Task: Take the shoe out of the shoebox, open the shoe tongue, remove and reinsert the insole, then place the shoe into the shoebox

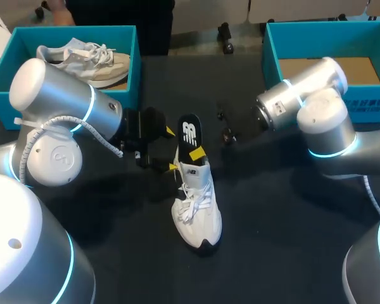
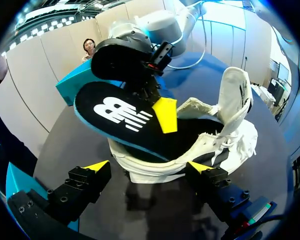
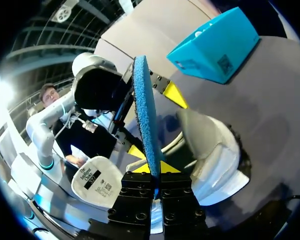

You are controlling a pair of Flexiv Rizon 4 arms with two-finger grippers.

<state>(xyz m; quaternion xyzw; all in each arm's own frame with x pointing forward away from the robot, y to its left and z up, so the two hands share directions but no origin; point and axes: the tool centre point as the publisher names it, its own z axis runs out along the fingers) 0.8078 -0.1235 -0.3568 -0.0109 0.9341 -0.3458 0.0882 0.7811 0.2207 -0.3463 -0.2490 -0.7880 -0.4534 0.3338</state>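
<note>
A white shoe (image 1: pixel 197 206) stands on the black table, heel toward the far side. Its black insole (image 1: pixel 190 132), blue underneath, sticks up and out of the heel opening. My right gripper (image 1: pixel 196 153) is shut on the insole's edge; the right wrist view shows its tips (image 3: pixel 155 168) pinching the blue edge of the insole (image 3: pixel 145 110) above the shoe (image 3: pixel 215 155). My left gripper (image 1: pixel 171 149) is open, both fingers to the left of the shoe's heel. In the left wrist view, the left gripper (image 2: pixel 147 166) faces the heel of the shoe (image 2: pixel 220 135), with the insole (image 2: pixel 120 115) ahead.
A teal shoebox (image 1: pixel 6 66) at the back left holds a second, beige-soled shoe (image 1: pixel 88 60). Another teal shoebox (image 1: pixel 272 47) at the back right shows a bare cardboard floor. My right arm (image 1: pixel 304 107) reaches in front of it.
</note>
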